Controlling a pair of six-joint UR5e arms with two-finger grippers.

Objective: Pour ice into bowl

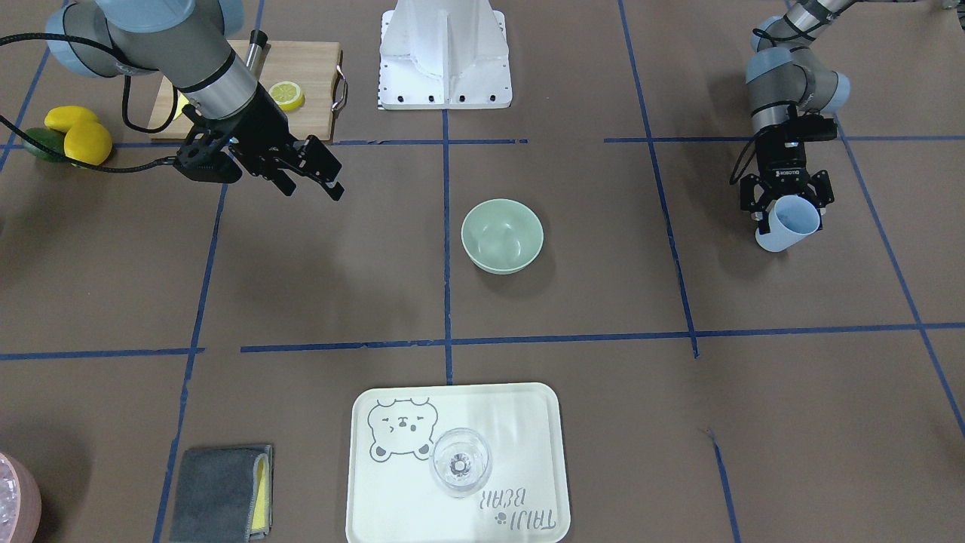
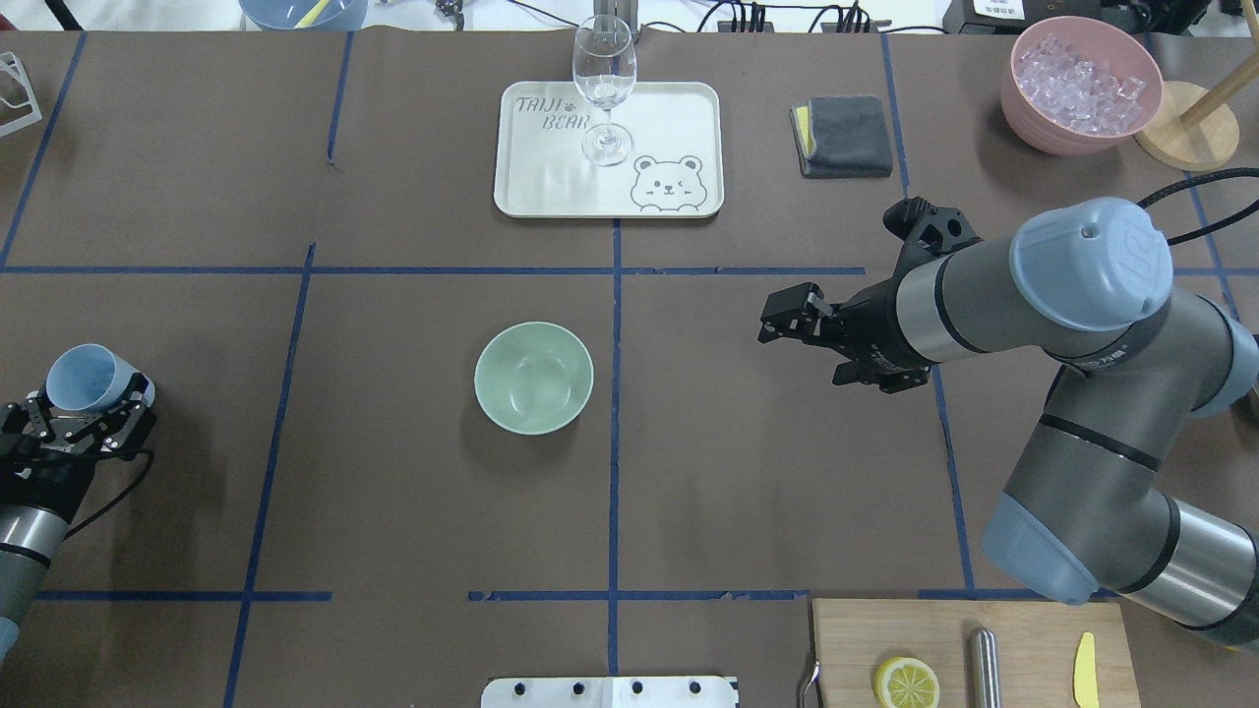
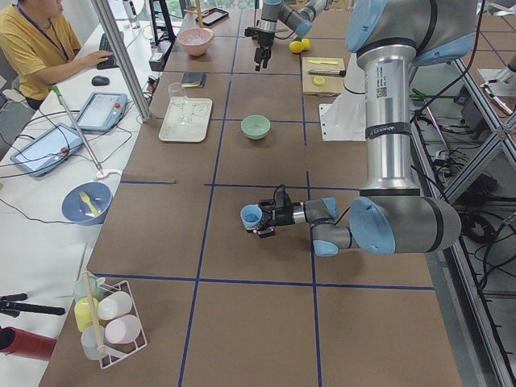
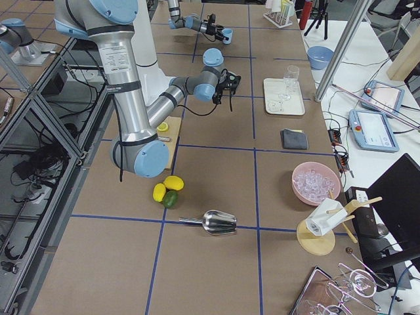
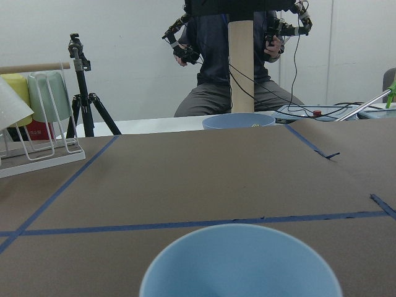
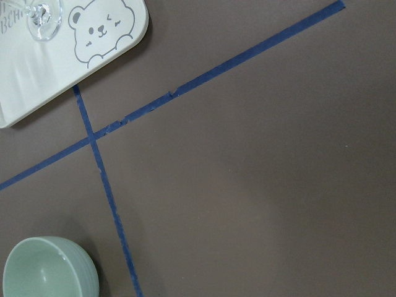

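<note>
The pale green bowl [image 2: 533, 377] stands upright near the table's middle and looks empty; it also shows in the front view [image 1: 502, 234] and the right wrist view [image 6: 46, 269]. My left gripper [image 2: 89, 405] is open around a light blue cup [image 2: 84, 377] at the table's left side, well away from the bowl. The cup [image 1: 788, 225] is upright, and I see no ice inside it. Clear ice cubes [image 2: 1080, 77] lie in the pink container at the far right. My right gripper [image 2: 787, 324] is open and empty, hovering to the right of the bowl.
A white tray [image 2: 551, 182] with a wine glass [image 2: 603, 88] sits beyond the bowl. A grey cloth [image 2: 846, 136] and the pink container [image 2: 1028, 113] lie at the far right. A cutting board [image 2: 1023, 639] with a lemon slice [image 2: 906, 681] is at the near right.
</note>
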